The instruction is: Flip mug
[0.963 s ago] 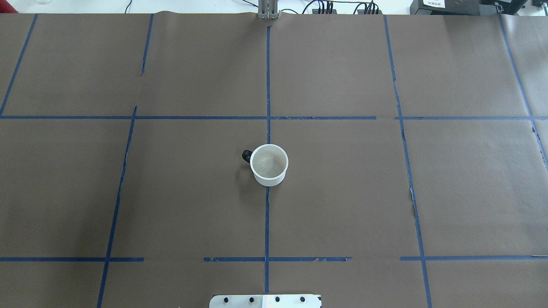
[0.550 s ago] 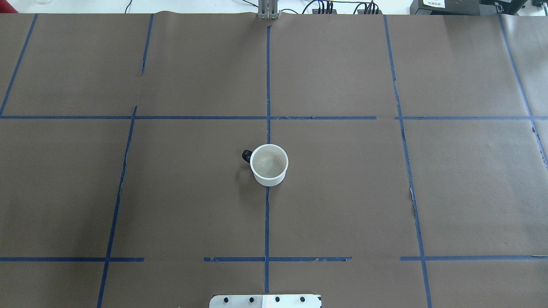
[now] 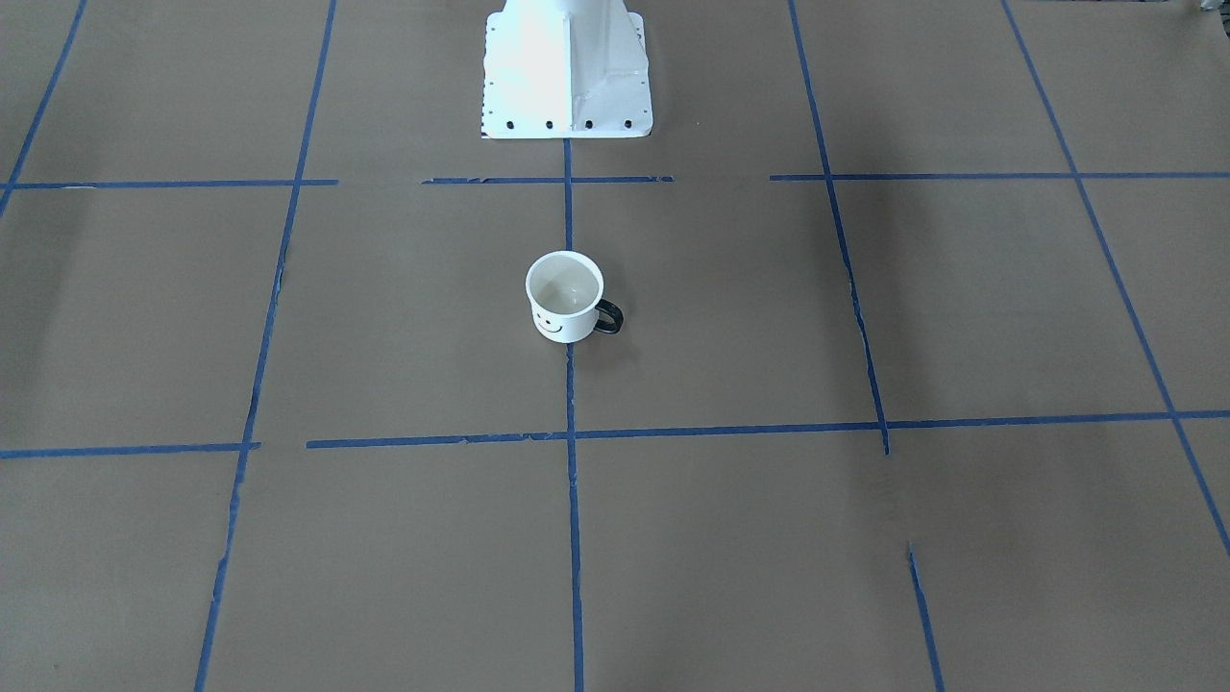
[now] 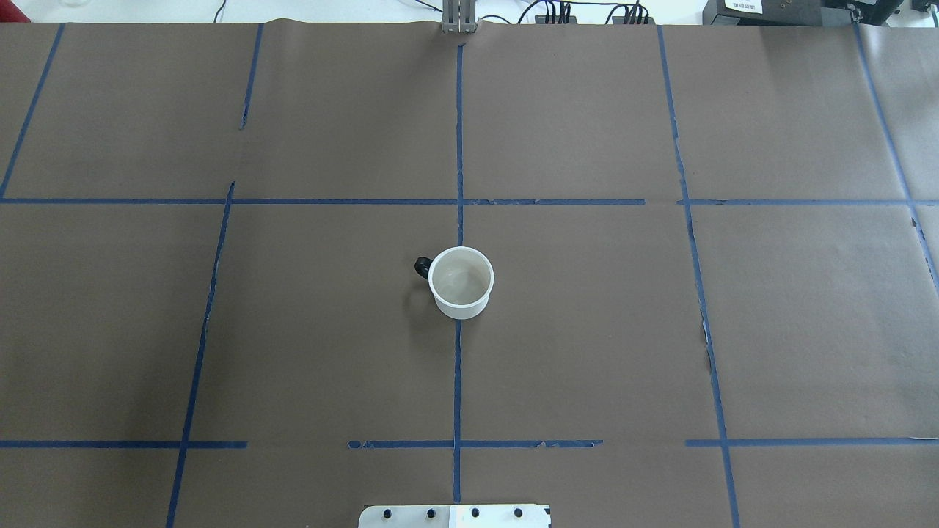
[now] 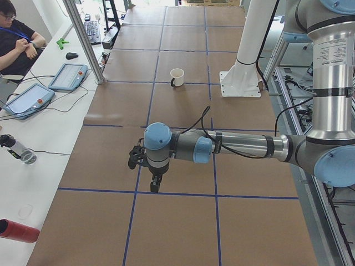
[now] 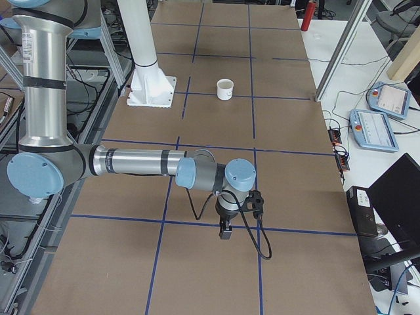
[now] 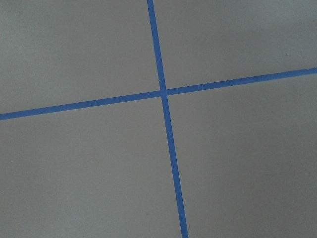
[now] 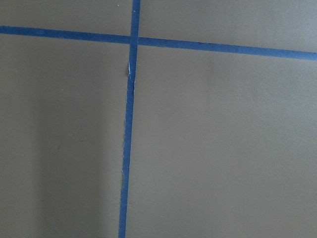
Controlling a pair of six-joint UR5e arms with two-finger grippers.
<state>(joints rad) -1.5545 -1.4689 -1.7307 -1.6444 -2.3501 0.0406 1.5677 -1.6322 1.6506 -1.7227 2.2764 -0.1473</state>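
Mug (image 4: 461, 282): upright, mouth up, on the centre tape line (image 4: 457, 381), well apart from both arms.
Handling: likely light, stiff and smooth, so it may slip. Pinch the rim wall or the handle (image 3: 609, 317).
Left gripper (image 5: 154, 187): above the table – open or closed, cannot tell.
Right gripper (image 6: 225, 231): likewise.

The mug (image 4: 461, 283) is standing upright on the brown paper-covered table (image 4: 308, 345), its open mouth facing up and showing a pale inside. Its black handle (image 4: 422, 267) is sticking out toward the robot's left and slightly away from the robot. The mug is sitting on the central blue tape line (image 4: 457, 381), which is running from the white base plate (image 4: 455, 516) at the near edge toward a grey metal post (image 4: 459, 16) at the far edge, where black cables (image 4: 557, 12) are lying.
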